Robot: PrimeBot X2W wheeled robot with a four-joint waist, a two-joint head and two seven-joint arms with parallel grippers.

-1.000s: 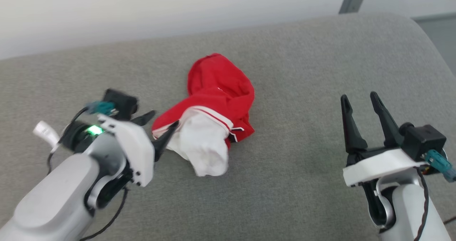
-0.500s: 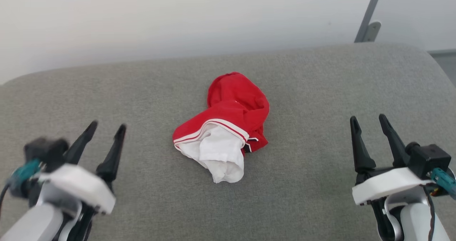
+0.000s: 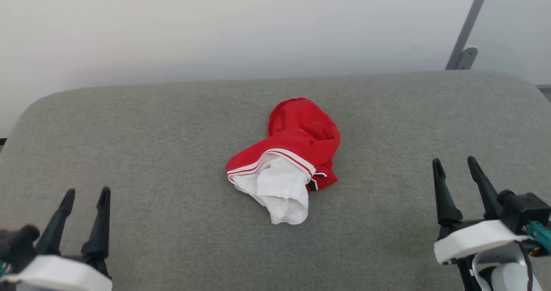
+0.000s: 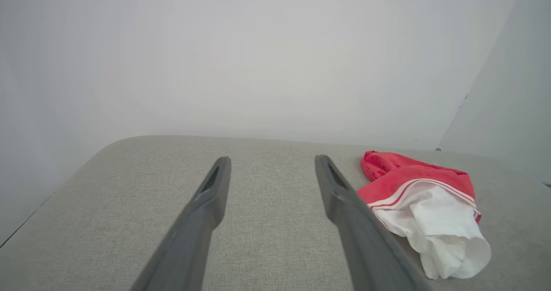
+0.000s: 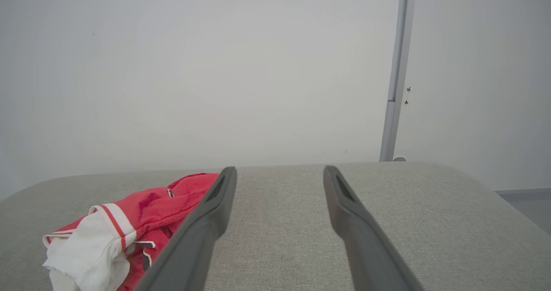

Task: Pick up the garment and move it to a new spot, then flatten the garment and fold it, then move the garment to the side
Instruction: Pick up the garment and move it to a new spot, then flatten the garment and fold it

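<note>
Soft, light, limp jersey (image 3: pixel 303 129), crumpled; probably slips little. Better to pinch striped trim (image 3: pixel 254 162) at 7 o'clock. Left tool (image 3: pixel 88 191), right tool (image 3: pixel 454 159): fully spread, empty.

Grey fabric-covered counter (image 3: pixel 129 153) with rounded corners spreading below plain white wall (image 3: pixel 215 32); grey metal post (image 3: pixel 469 24) rising behind far-right corner; soft light falling evenly.
</note>
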